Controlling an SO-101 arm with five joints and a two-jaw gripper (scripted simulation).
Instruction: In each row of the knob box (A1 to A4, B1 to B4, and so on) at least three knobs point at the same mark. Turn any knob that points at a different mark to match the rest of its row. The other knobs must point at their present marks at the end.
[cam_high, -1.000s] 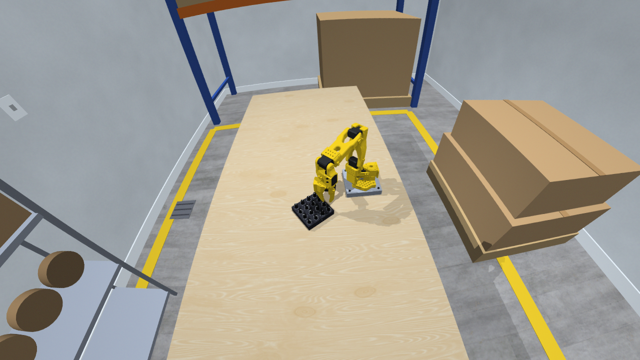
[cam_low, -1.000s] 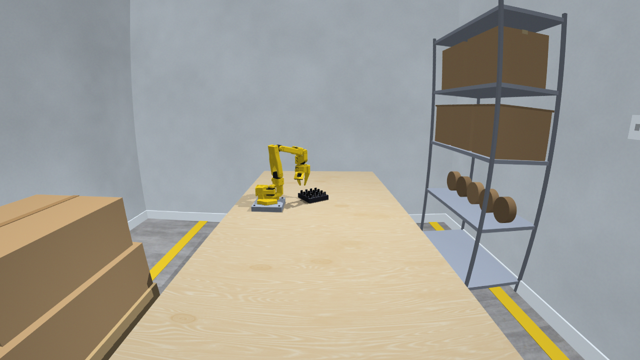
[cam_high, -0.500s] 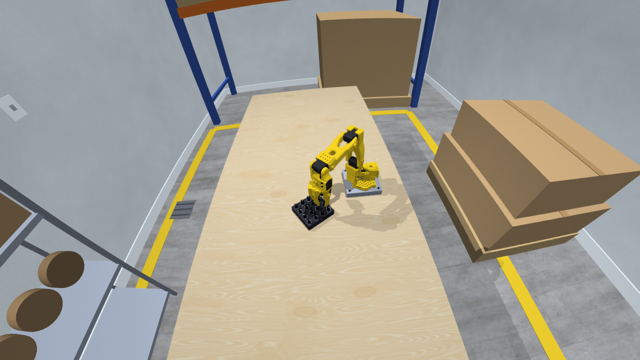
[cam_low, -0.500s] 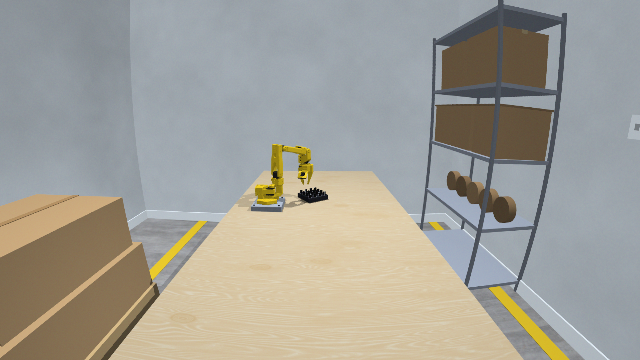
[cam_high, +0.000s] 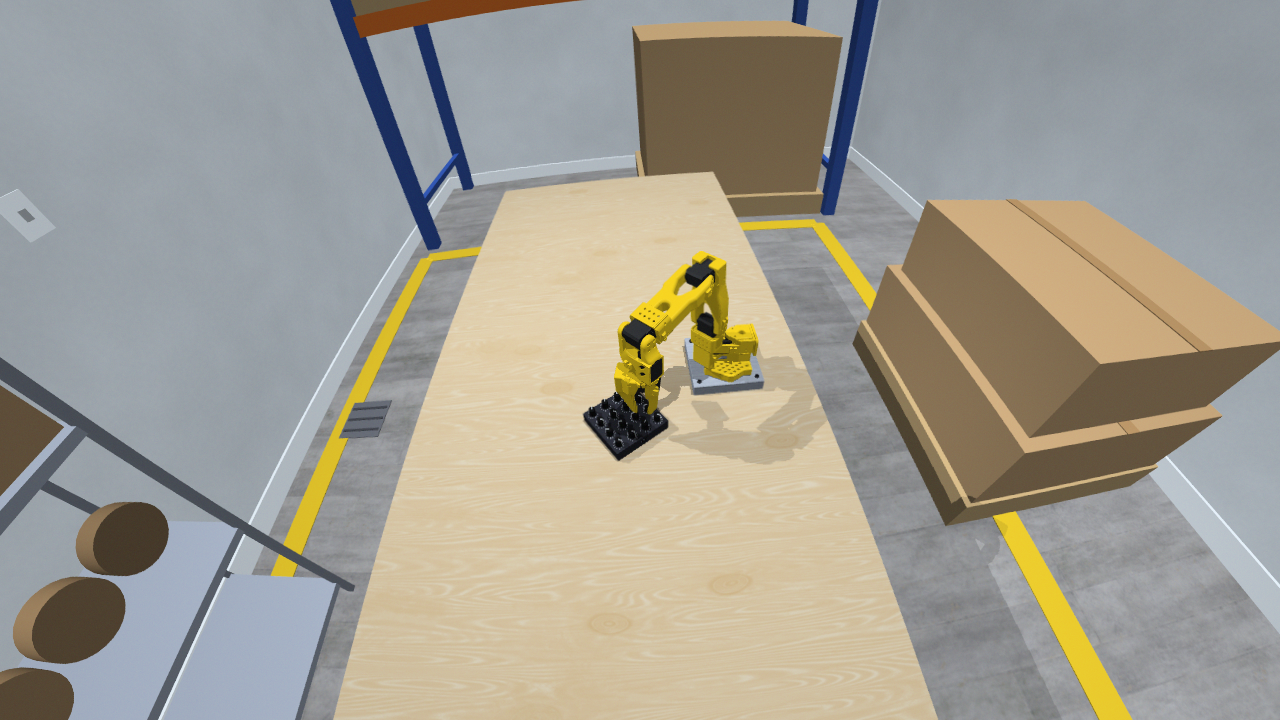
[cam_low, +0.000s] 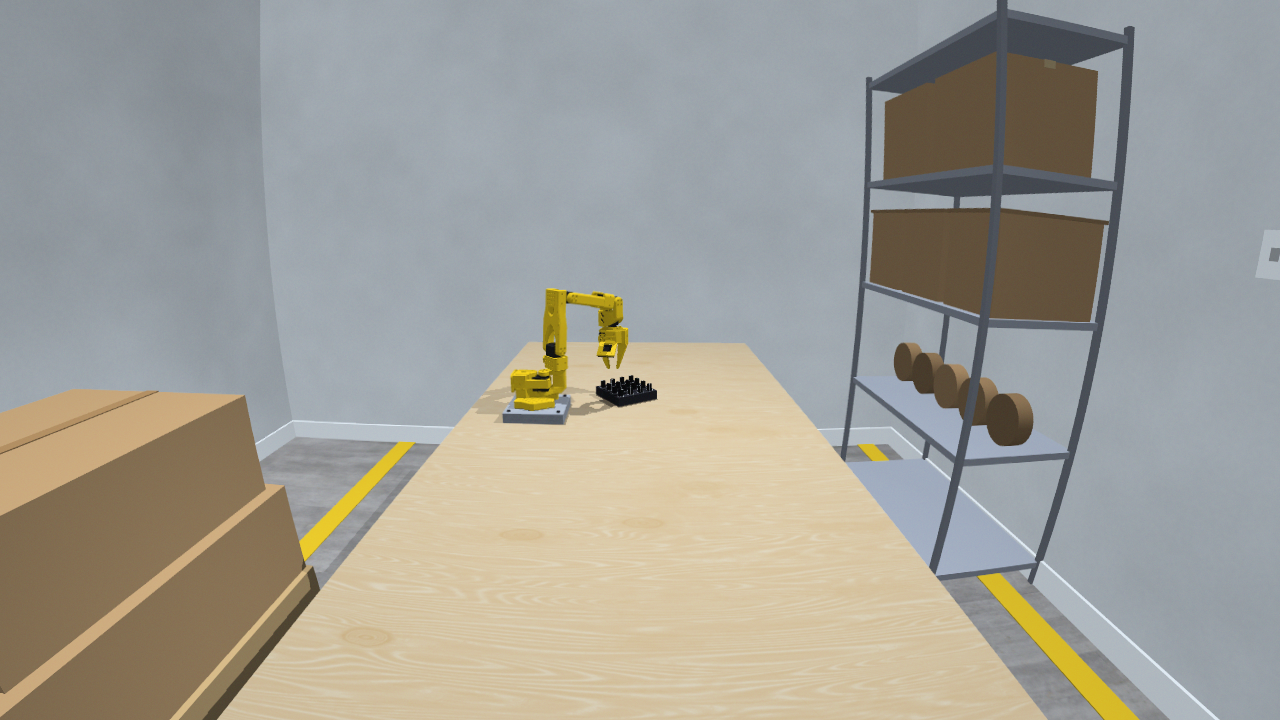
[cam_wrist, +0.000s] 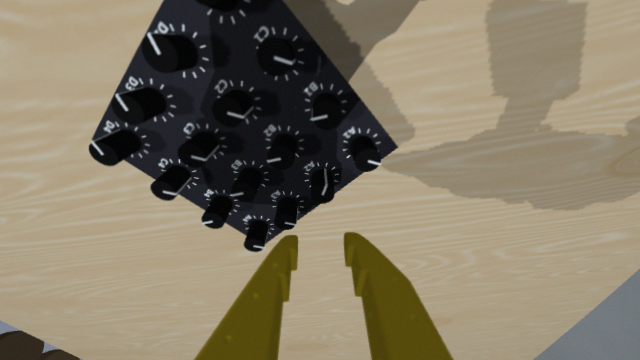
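Observation:
The black knob box (cam_high: 626, 431) (cam_low: 626, 393) (cam_wrist: 227, 57) lies on the wooden table (cam_high: 572, 555) just in front of the arm's base. In the wrist view it sits turned like a diamond, with row A nearest the fingers. Knob A2 (cam_wrist: 323, 184) has its white line pointing up the picture, while A1 (cam_wrist: 365, 155), A3 (cam_wrist: 286, 212) and A4 (cam_wrist: 256, 236) point sideways alike. My gripper (cam_wrist: 320, 242) (cam_high: 637, 407) (cam_low: 614, 360) hangs a little above the box's A-row edge. Its yellow fingers stand close together with nothing between them, and they touch no knob.
The arm's grey base plate (cam_high: 725, 376) (cam_low: 535, 410) stands right beside the box. Stacked cardboard boxes (cam_high: 1056, 340) lie off the table's right side, a tall carton (cam_high: 733, 98) stands beyond its far end, and a metal shelf (cam_low: 984, 268) stands to one side.

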